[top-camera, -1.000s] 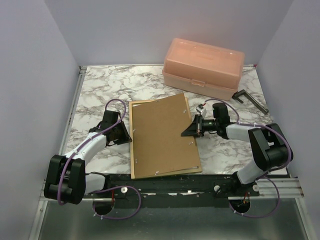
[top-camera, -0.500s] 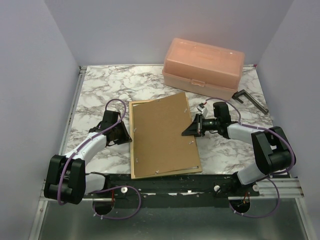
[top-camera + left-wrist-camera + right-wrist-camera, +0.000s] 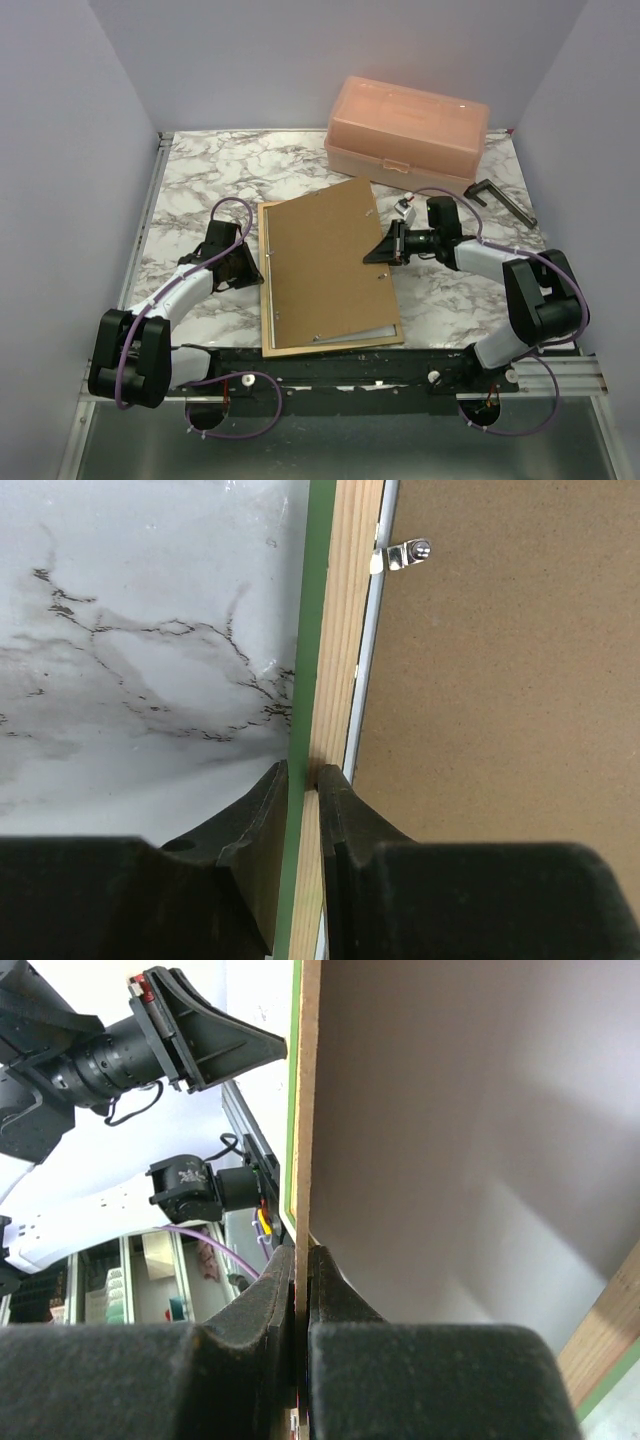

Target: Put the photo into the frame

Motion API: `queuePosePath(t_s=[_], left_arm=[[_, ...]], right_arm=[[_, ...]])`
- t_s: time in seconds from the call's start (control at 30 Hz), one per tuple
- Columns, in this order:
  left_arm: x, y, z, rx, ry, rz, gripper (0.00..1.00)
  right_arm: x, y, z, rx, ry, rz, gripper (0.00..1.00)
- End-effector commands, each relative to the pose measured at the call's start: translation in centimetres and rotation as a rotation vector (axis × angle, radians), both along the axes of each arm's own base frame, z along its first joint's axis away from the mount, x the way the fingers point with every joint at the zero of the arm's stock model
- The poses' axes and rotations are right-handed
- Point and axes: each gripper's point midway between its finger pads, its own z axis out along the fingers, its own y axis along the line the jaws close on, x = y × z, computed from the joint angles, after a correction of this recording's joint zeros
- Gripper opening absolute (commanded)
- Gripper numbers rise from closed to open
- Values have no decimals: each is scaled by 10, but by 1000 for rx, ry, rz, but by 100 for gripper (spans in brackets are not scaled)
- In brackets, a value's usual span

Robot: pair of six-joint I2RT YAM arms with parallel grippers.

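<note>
On the tabletop (image 3: 200, 180) the frame (image 3: 263, 300) is kept lying face down between the arms. Within the last second the brown backing panel (image 3: 325, 270) has been tilted higher along its right edge, so the recess is being opened for loading. The photo is not seen. The right jaws are clamped on the panel's edge, the left jaws on the frame's left rail.

Top camera looks down; wrist cameras hug the frame (image 3: 335, 630)

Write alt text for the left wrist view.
The left gripper pinches the frame by its rail, green edge and pale wood showing. Brown backing panel with a metal clip lies right of it, marble table left.
</note>
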Motion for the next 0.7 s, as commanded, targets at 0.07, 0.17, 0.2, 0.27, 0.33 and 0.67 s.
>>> queuePosePath(t_s=[0.07, 0.17, 0.2, 0.27, 0.33, 0.67], left_arm=[[2, 5, -4, 46, 1, -6, 20], [2, 5, -4, 47, 0, -5, 20], [2, 5, -3, 47, 0, -6, 20], [2, 5, -4, 49, 3, -6, 20], [2, 5, -4, 48, 1, -6, 20], [2, 5, -4, 54, 4, -5, 20]], right_arm=[[18, 0, -8, -8, -70, -12, 1], [13, -1, -14, 2, -47, -15, 1], [12, 0, -15, 11, -41, -16, 1], [9, 0, -17, 23, -32, -20, 1], [6, 0, -20, 28, -18, -22, 1], [-3, -1, -42, 26, 41, -17, 1]])
